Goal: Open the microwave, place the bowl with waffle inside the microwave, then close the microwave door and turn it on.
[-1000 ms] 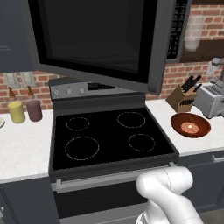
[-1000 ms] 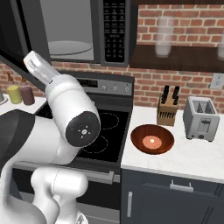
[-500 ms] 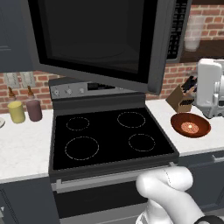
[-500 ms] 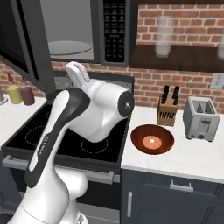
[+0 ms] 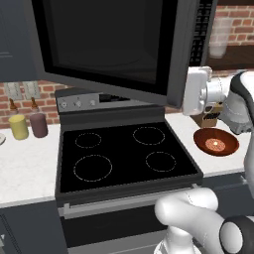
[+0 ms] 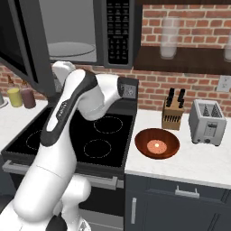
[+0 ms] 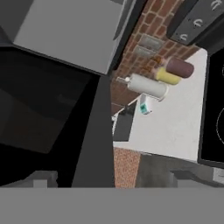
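The large dark grey microwave (image 6: pixel 90 31) hangs above the black glass-topped stove (image 5: pixel 124 156), and its wide dark-framed door with the black glass window (image 5: pixel 106 44) stands swung open toward the left, showing the light grey interior and the glass turntable (image 6: pixel 72 48) in the right base view. The shallow, glossy reddish-brown bowl (image 6: pixel 157 143) sits on the white counter (image 6: pixel 198 160) to the right of the stove, with the small round orange-tan waffle (image 6: pixel 156 145) lying in its middle; the left base view shows the same bowl (image 5: pixel 216 142) and waffle (image 5: pixel 217 144) near the right edge. Behind the bowl stand a tan wooden knife block with dark handles (image 6: pixel 173 110) and, further right, a silver two-slot toaster (image 6: pixel 207 121). The white arm bends up over the stove, its hand raised near the underside of the open door and well apart from the bowl. The two-finger gripper (image 7: pixel 109 179) has its dark tips barely visible at the bottom of the hand view; they appear to be spread wide with nothing between them. On the counter left of the stove stand a short yellow cylinder (image 5: pixel 19 126) and a dark maroon cylinder (image 5: pixel 38 124), side by side against the brick wall.
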